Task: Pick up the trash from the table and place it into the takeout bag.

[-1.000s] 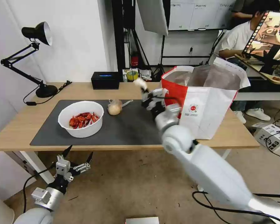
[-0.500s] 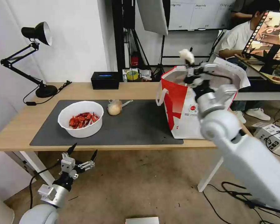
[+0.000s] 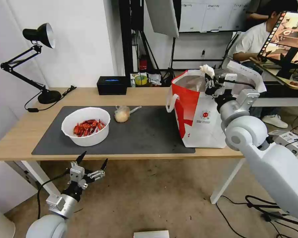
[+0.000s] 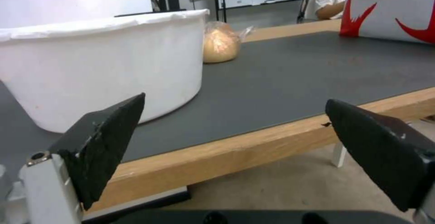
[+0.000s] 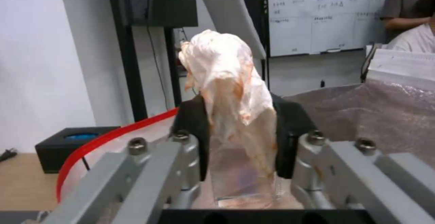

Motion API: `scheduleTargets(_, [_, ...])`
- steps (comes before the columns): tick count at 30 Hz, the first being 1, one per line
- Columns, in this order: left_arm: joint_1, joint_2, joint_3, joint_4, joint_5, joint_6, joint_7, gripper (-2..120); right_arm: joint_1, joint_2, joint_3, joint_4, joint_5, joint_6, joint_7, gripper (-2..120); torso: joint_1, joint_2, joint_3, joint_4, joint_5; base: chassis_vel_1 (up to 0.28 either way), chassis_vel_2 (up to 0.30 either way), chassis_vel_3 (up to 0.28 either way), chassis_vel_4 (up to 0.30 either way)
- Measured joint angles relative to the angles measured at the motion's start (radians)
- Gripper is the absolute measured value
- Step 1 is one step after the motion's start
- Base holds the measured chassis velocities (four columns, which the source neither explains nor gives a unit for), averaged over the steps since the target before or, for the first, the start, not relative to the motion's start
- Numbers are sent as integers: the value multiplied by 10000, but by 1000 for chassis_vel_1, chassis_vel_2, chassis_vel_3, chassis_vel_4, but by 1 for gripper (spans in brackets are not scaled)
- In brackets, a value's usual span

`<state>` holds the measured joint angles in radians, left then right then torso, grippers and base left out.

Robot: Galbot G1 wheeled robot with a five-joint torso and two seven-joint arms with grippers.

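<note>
- So the right gripper [image 3: 209, 79] is now sitting over the open mouth of the takeout bag [image 3: 202, 115], having swung across from the mat side of the bag over the last second.
- Its jaws are pinching the crumpled white tissue [image 5: 229, 81], which is orange-stained and poking up above the black pads [image 5: 195, 128].
- My read: the carry is basically done and letting go over the foil lining is what's left for this piece.
- The left gripper [image 3: 91, 165] is hanging below the table [image 3: 20, 138] edge, well apart from the bag, jaws spread wide and holding nothing; it's drifting slightly toward the bag side.
- Left of the bag on the grey mat, the white bowl of crayfish shells [image 3: 86, 126] and the small clear bag with a yellowish lump [image 3: 122, 114] are still waiting.
- The bag is showing a small round red logo [image 3: 206, 114] with tiny print under it; I can't read it.
</note>
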<state>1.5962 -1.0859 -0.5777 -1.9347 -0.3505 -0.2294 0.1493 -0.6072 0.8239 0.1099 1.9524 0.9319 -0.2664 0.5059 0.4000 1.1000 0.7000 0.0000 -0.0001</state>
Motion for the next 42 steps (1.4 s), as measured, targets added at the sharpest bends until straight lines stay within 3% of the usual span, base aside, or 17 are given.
scheduleTargets(10, [171,-79,-79,-144,29,-3,7,100,-45,-166,55,11,83,-61,65,70,0,0,0,-1,1,0,0,0,0])
scheduleTargets(15, [261,-122,-142,-219,57,-3,8,100,-97,-168,91,57,97,-61,64,82,0,0,0,0,1,0,0,0,0])
scheduleTargets(18, [386,-144,-290,-375,64,-4,11,100,-209,-183,180,292,225,29,-18,97,0,-1,0,0,2,0,0,0,0])
scheduleTargets(25, [556,-204,-467,-565,61,-9,4,100,-698,-427,355,1201,317,541,-701,100,0,0,0,1,0,0,0,0,0])
scheduleTargets(31, [761,-273,-630,-701,60,-49,5,100,-2956,-784,1323,2745,12,1063,-2497,100,0,0,-1,-1,1,0,0,0,0])
scheduleTargets(42, [797,-372,-598,-753,88,-81,11,100,-6223,-433,2051,3664,-1792,1590,-3081,100,0,0,-1,0,0,0,0,0,0])
